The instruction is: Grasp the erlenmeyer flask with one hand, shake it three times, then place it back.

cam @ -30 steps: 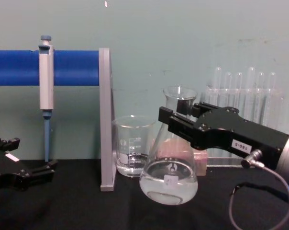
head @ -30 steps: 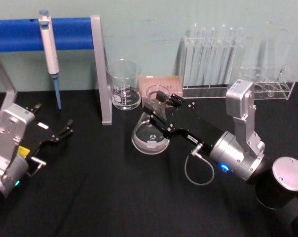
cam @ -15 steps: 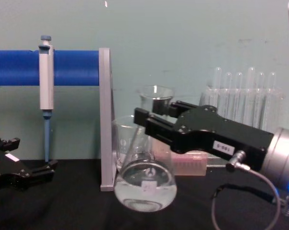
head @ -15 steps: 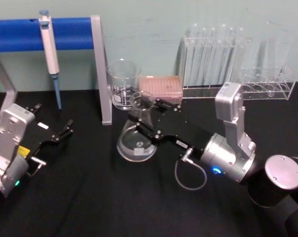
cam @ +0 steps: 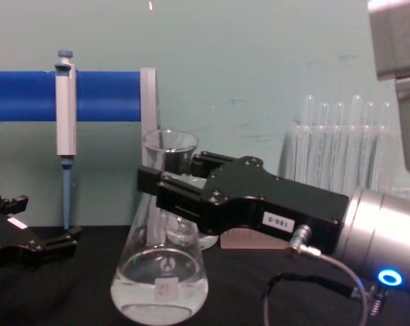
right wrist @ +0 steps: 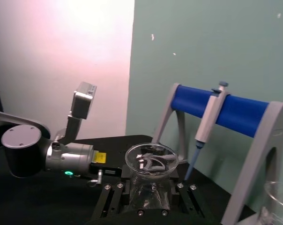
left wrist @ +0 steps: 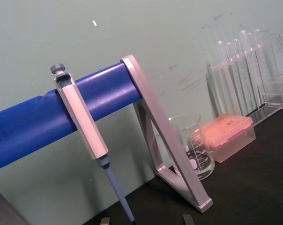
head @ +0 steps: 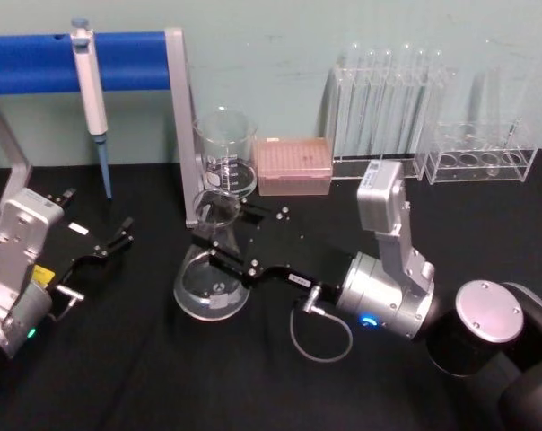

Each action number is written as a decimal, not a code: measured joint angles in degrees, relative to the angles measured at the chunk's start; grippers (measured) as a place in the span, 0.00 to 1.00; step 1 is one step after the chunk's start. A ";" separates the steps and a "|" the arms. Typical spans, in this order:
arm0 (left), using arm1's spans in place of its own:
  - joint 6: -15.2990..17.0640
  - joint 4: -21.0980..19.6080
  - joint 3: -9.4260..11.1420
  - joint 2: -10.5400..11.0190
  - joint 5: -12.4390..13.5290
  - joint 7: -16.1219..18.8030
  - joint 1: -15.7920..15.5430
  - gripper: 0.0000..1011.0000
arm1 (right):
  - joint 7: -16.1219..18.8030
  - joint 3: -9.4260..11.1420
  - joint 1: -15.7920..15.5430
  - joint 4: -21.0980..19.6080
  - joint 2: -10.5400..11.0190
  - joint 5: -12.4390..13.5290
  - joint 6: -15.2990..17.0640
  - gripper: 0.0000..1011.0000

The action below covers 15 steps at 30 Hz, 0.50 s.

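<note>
One gripper is at work: your right gripper (head: 224, 235) is clamped across the neck of the erlenmeyer flask (head: 196, 292). The flask stands about upright just in front of the grey stand post (head: 183, 135), with the beaker (head: 224, 157) behind it. Treat the flask as thin, smooth glass: stiff, brittle, slippery, and probably bottom-heavy from the clear liquid pooled in its wide base. A hold on the narrow neck under the flared rim looks like the sensible one, squeezed only moderately. The chest view shows the liquid level and the base low by the black table (cam: 76, 305), though you cannot tell whether they touch. The head view shows instead that the flask stands apart from beaker and post. The right wrist view looks down into the open rim between the fingers. Your left gripper (head: 109, 244) lies parked at the table's left, jaws spread and empty.
</note>
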 joint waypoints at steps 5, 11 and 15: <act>0.00 0.00 0.00 0.00 0.00 0.00 0.00 0.99 | 0.20 -0.76 0.43 0.26 0.01 0.36 -0.12 0.45; 0.00 0.00 0.00 0.00 0.00 0.00 0.00 0.99 | -0.28 -0.91 0.55 0.42 0.12 0.47 -0.30 0.45; 0.00 0.00 0.00 0.00 0.00 0.00 0.00 0.99 | -1.02 -0.76 0.55 0.51 0.15 0.44 -0.54 0.45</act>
